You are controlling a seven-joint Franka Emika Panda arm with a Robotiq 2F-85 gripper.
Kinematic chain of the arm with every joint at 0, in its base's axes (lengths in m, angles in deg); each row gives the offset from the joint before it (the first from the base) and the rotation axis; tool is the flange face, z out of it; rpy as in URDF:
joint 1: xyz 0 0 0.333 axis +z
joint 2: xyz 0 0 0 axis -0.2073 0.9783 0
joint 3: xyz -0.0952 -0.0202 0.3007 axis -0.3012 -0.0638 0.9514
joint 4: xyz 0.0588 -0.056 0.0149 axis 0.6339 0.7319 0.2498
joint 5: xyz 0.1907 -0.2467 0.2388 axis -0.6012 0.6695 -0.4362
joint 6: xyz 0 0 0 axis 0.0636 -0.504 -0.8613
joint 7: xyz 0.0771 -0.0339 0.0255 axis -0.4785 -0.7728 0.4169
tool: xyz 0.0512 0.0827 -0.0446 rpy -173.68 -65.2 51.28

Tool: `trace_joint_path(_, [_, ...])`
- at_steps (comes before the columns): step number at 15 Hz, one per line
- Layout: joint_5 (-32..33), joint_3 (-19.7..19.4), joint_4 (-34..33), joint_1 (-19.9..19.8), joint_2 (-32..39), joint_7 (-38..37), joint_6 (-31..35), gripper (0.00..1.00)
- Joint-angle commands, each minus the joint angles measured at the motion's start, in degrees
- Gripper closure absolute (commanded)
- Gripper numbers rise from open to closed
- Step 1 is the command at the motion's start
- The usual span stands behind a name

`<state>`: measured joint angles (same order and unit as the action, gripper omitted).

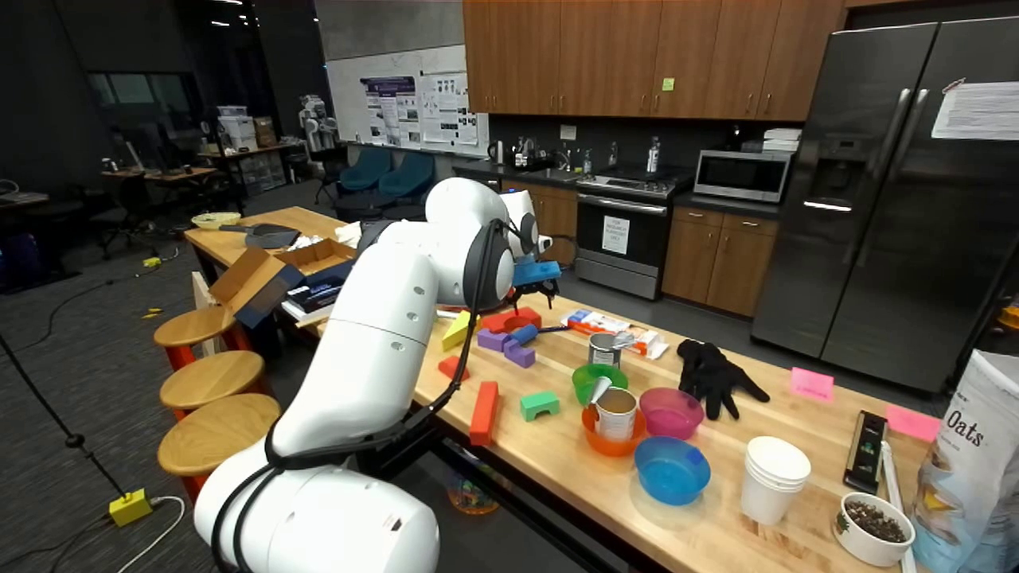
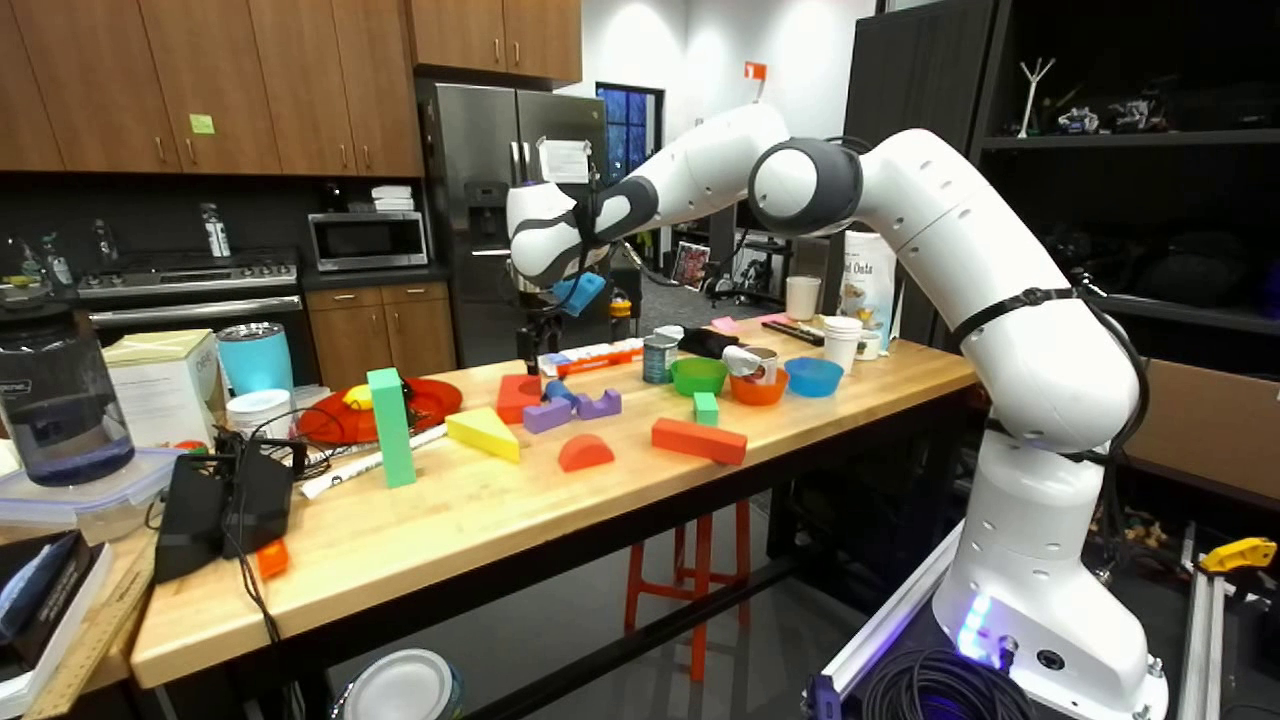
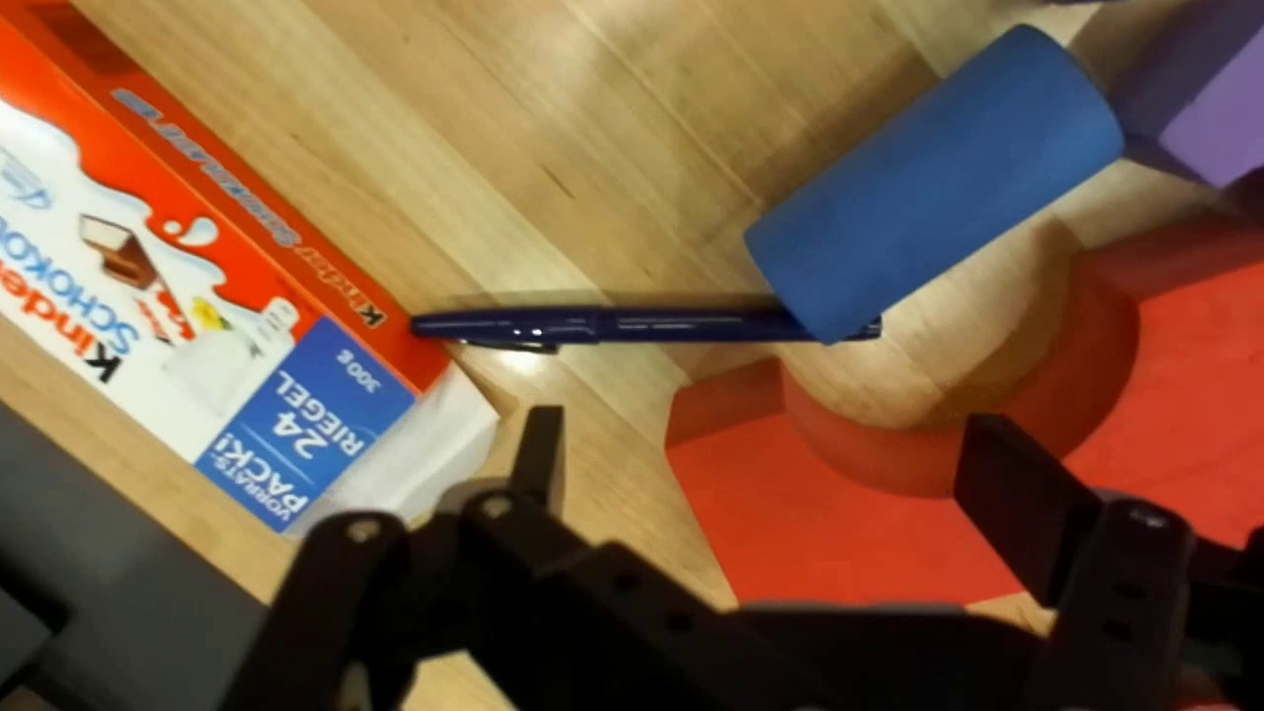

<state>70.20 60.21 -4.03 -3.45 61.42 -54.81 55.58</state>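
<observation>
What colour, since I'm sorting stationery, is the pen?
The pen is dark blue; it shows best in the wrist view.

In the wrist view, the pen (image 3: 671,324) lies between the chocolate box (image 3: 227,286), left, and the notched block (image 3: 844,528), right. The cylinder (image 3: 938,183) overlaps the pen's right end; contact cannot be confirmed. In an exterior view, a tin (image 1: 616,418) sits in a bowl (image 1: 613,448); a second tin (image 1: 603,352) stands farther back on the table (image 1: 549,447). A glove (image 1: 708,378) lies right of both. Stacked cups (image 1: 774,481) stand nearer, right of the bowl, an oats bag (image 1: 963,469) farther right.
</observation>
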Motion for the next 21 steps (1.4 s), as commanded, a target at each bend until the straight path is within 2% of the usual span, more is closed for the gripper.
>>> trace_joint_path(1, [-4.6,1.9,4.4,-1.4,-2.0,1.8,2.8,0.00])
trace_joint_path(4, [-7.1,2.3,5.9,-1.5,-2.0,2.0,3.7,0.00])
trace_joint_path(12, [-8.4,2.6,6.2,-1.7,-1.5,2.9,5.3,0.00])
trace_joint_path(17, [-9.0,2.0,11.3,-1.9,-4.1,0.1,13.3,0.00])
trace_joint_path(21, [-10.8,3.8,14.5,-3.4,-5.0,3.0,19.8,0.00])
